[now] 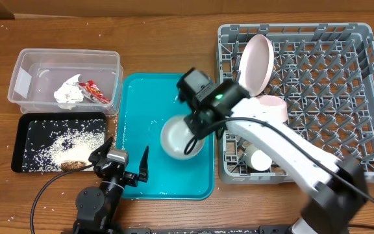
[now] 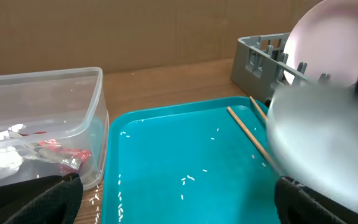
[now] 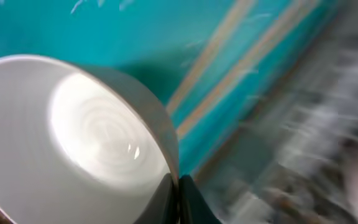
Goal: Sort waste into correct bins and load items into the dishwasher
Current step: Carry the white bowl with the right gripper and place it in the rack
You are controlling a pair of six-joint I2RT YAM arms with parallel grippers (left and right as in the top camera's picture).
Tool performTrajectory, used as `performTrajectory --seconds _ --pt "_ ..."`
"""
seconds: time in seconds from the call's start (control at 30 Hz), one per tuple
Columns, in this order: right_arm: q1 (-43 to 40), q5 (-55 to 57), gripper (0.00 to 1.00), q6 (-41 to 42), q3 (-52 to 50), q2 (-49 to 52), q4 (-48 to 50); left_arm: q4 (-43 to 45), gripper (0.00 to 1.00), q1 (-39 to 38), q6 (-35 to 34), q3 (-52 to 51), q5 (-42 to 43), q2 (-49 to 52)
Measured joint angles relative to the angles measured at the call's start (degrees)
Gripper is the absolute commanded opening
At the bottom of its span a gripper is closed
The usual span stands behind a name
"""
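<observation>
My right gripper is shut on the rim of the white bowl, which is over the right part of the teal tray. The bowl looks blurred in the left wrist view. Two chopsticks lie on the tray beside it. My left gripper stands open over the tray's near left corner with nothing between its fingers. In the dishwasher rack are the upright plate, the pink bowl and the small cup.
The clear tub at the far left holds the napkin and red wrapper. In front of it, the black tray holds rice and a brown scrap. Stray rice grains dot the teal tray.
</observation>
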Motion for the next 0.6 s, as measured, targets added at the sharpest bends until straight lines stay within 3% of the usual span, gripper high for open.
performTrajectory --seconds 0.2,0.33,0.6 --pt "-3.58 24.13 0.04 17.55 3.89 -9.31 -13.14 0.00 1.00 0.00 0.00 0.00 0.00 0.00" --pt "-12.28 37.24 0.04 32.00 3.93 -12.02 -22.82 0.02 1.00 0.00 0.00 0.00 0.02 0.00" --pt "-32.02 45.68 0.04 42.45 2.40 -9.75 -21.70 0.00 1.00 0.00 0.00 0.00 0.00 0.00"
